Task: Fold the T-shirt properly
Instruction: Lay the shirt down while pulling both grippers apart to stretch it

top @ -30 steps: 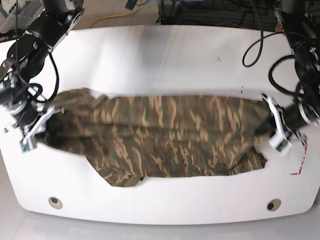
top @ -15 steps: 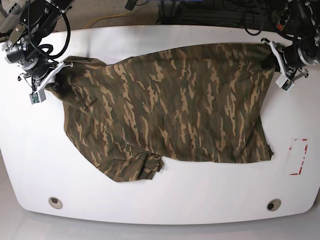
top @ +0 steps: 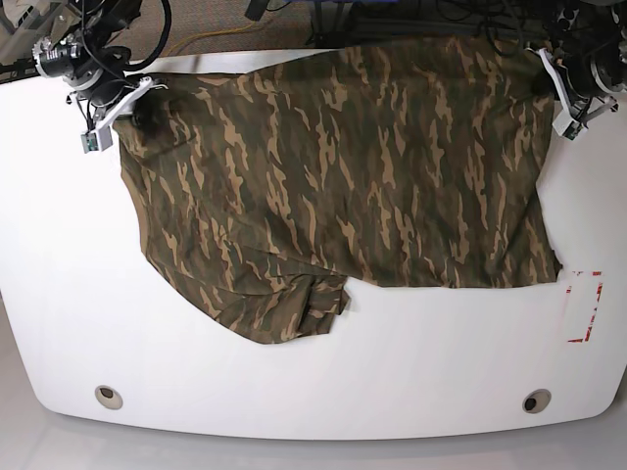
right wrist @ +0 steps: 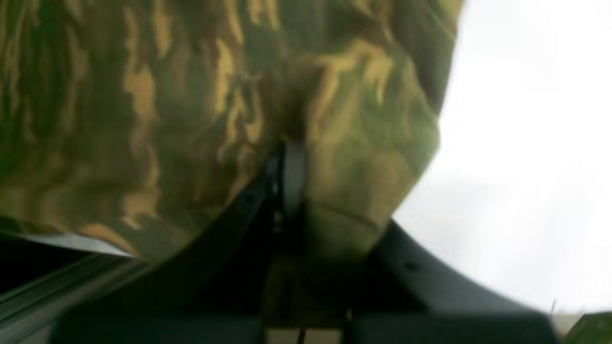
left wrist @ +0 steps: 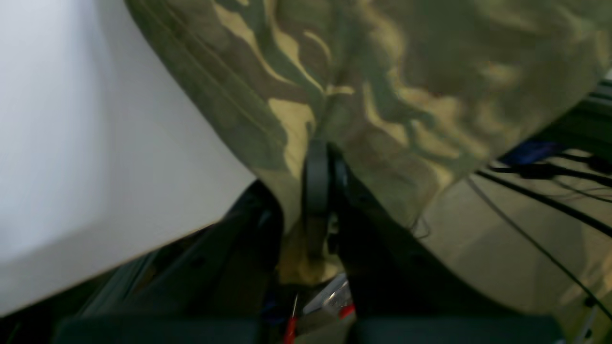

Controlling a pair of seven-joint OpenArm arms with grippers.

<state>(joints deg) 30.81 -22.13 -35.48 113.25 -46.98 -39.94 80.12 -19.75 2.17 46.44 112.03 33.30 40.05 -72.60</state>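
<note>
The camouflage T-shirt (top: 343, 176) lies spread wide across the white table (top: 294, 382), its far edge reaching the table's back rim. My left gripper (top: 560, 90) is at the back right corner, shut on the T-shirt's far right edge; in the left wrist view the cloth (left wrist: 358, 81) is pinched between its black fingers (left wrist: 316, 177). My right gripper (top: 116, 110) is at the back left corner, shut on the far left edge of the T-shirt (right wrist: 191, 95). A bunched fold (top: 318, 299) sits at the near edge.
Red tape marks (top: 585, 305) lie on the table at the right. Two round holes (top: 109, 396) (top: 536, 400) sit near the front edge. Cables (left wrist: 550, 191) and dark equipment lie beyond the back edge.
Both grippers have pulled the held edge away from the front to the table's back corners. The T-shirt has unfolded from a narrow band into a wide flat spread.
</note>
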